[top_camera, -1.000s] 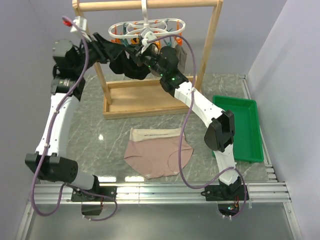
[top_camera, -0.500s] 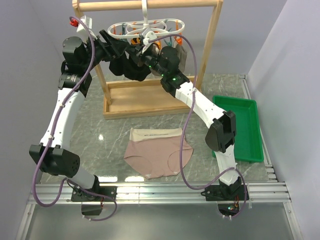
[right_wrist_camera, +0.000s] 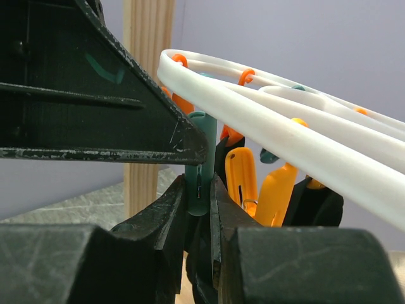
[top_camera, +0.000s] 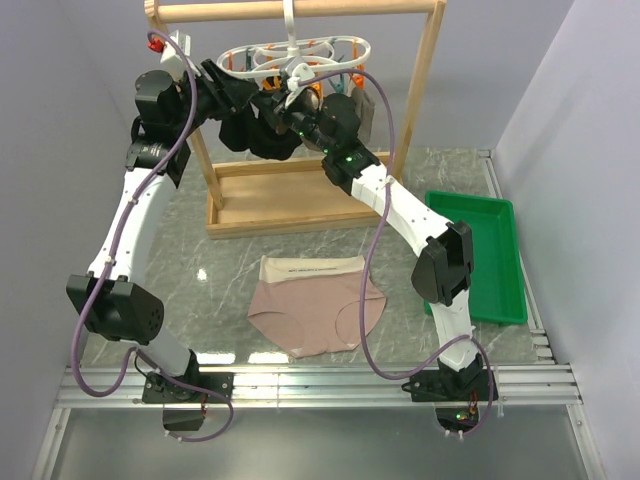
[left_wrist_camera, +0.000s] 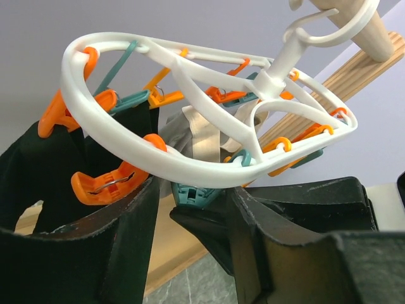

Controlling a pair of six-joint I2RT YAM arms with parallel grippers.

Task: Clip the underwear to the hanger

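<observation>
The pink-beige underwear point(top_camera: 315, 305) lies flat on the table in front of the rack, with neither gripper near it. The white hanger point(top_camera: 300, 55) hangs by its hook from the rack's top bar. My right gripper point(right_wrist_camera: 199, 183) is shut on a teal peg point(right_wrist_camera: 202, 142) under the ring point(right_wrist_camera: 285, 136). My left gripper point(left_wrist_camera: 194, 189) is up at the hanger's point(left_wrist_camera: 190, 161) left side, open. Its jaws stand either side of a teal peg point(left_wrist_camera: 190, 195) without touching it. In the top view both grippers point(top_camera: 238, 92) point(top_camera: 297, 112) meet under the ring.
A black garment point(top_camera: 262, 135) and a grey-taupe one point(top_camera: 366, 105) hang from pegs. The wooden rack's base point(top_camera: 290, 195) stands behind the underwear. A green tray point(top_camera: 478, 255) sits at the right. Orange pegs point(left_wrist_camera: 104, 183) dangle beside my left finger.
The left arm has shifted a little right and down, keeping its gripper by the hanger's left rim. The right gripper has held its place on the peg.
</observation>
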